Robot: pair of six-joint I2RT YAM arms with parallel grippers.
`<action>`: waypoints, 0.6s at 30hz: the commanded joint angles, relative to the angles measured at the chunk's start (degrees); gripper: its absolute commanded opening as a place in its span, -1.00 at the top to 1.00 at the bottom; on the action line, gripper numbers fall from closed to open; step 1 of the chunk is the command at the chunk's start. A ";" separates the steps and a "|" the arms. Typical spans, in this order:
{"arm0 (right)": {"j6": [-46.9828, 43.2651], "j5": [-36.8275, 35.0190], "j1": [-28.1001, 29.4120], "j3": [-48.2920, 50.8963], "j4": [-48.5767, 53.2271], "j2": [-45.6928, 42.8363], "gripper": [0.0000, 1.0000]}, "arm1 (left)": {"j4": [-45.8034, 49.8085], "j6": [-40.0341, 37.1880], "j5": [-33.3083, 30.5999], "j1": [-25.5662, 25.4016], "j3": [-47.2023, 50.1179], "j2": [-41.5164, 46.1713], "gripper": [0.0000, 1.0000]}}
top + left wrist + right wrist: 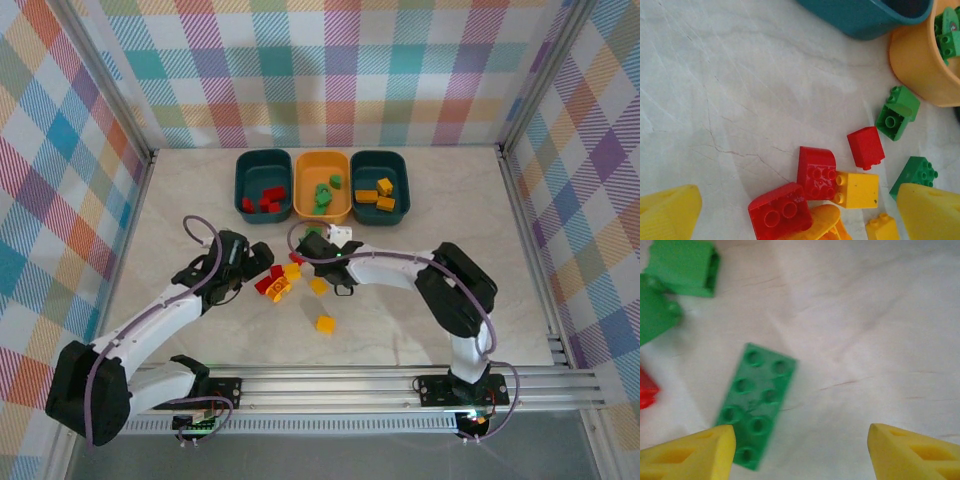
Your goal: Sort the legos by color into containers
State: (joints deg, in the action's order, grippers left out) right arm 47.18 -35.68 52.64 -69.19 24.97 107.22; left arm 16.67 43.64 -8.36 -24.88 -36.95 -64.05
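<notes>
Three bins stand at the back: a teal bin (pixel 244 182) with red legos, a yellow-orange bin (pixel 301 190) with green ones, and a teal bin (pixel 403 187) with yellow ones. Loose red and yellow bricks (pixel 277 281) lie mid-table. My left gripper (pixel 256 260) (pixel 800 222) is open over a red curved brick (pixel 816 171), a second red brick (pixel 779 212) and a yellow brick (pixel 858 190). My right gripper (pixel 316 245) (pixel 800 452) is open above the table. A green brick (pixel 759 402) lies beside its left finger, nothing held.
Two green bricks (pixel 897 112) (pixel 914 172) and a small red one (pixel 866 147) lie near the yellow-orange bin (pixel 920 65). Single yellow bricks (pixel 318 285) (pixel 325 323) sit nearer the front. More green bricks (pixel 685 267) lie beyond the one by my right gripper. Checked walls enclose the table.
</notes>
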 commanded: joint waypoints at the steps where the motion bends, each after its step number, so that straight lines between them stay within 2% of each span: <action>1: -9.15 -6.96 -1.03 1.54 0.93 -6.48 -0.40 | -2.65 -1.09 1.77 0.40 -2.50 -1.03 -1.00; 4: -8.78 -5.36 -1.05 0.65 1.18 -7.09 -0.46 | -3.06 -0.84 2.50 0.42 -3.34 -2.35 -1.00; 8: -2.72 3.15 -1.14 -0.88 -1.50 -3.46 -0.62 | -3.19 -0.82 3.45 0.38 -4.20 -3.84 -1.00; 11: 2.69 3.39 -1.37 -5.32 0.90 1.00 -0.68 | -2.31 -0.96 4.15 0.41 -5.17 -4.55 -1.00; 14: 7.40 3.29 -2.76 -9.15 4.59 6.01 -0.67 | -1.20 -1.78 4.50 0.37 -6.02 -4.36 -1.00; 18: 8.91 2.70 -2.90 -9.83 4.58 9.52 -0.46 | 0.43 -2.18 3.51 0.45 -5.45 -3.39 -1.00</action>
State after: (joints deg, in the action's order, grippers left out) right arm 51.81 -33.06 50.22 -78.02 26.76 115.15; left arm 15.11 42.74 -4.75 -24.84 -41.21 -68.47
